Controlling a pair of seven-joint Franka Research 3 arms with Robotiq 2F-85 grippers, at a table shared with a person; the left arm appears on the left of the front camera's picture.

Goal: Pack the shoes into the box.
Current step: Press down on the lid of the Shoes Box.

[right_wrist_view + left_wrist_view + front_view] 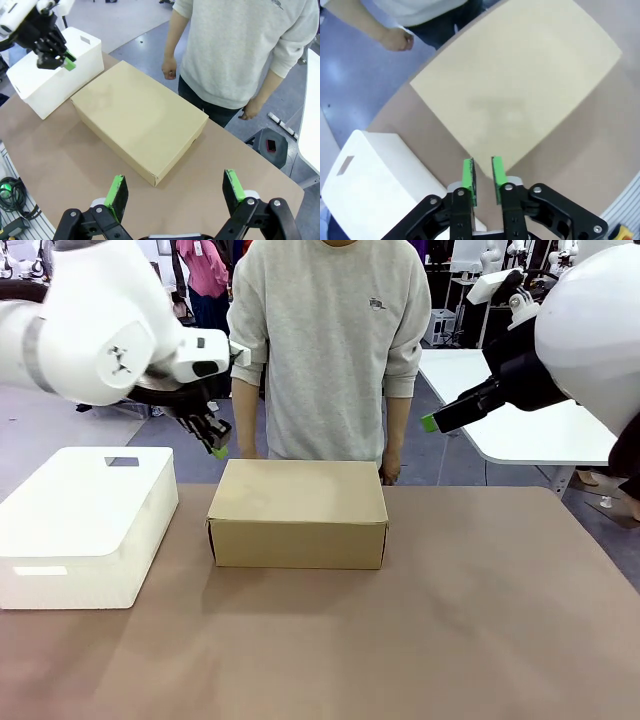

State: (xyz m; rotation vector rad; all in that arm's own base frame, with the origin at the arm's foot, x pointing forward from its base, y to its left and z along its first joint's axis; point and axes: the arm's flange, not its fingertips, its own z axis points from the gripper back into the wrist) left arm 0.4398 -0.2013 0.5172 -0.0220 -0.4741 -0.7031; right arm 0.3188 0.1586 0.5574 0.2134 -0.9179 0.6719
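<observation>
Box (pixel 298 512) sits shut at the far edge of the table (pixel 480 640), lid flap down, just beside the white plastic box (pixel 85 525) on its left, and we can't see any shoes from here. We see the left gripper (pixel 483 181) hovering above the box's near-left corner with its green pads a narrow slit apart and nothing between them. We see the right gripper (pixel 176 192) up high, jaws spread wide and empty, while the person (pixel 335 340) stands behind the box.
</observation>
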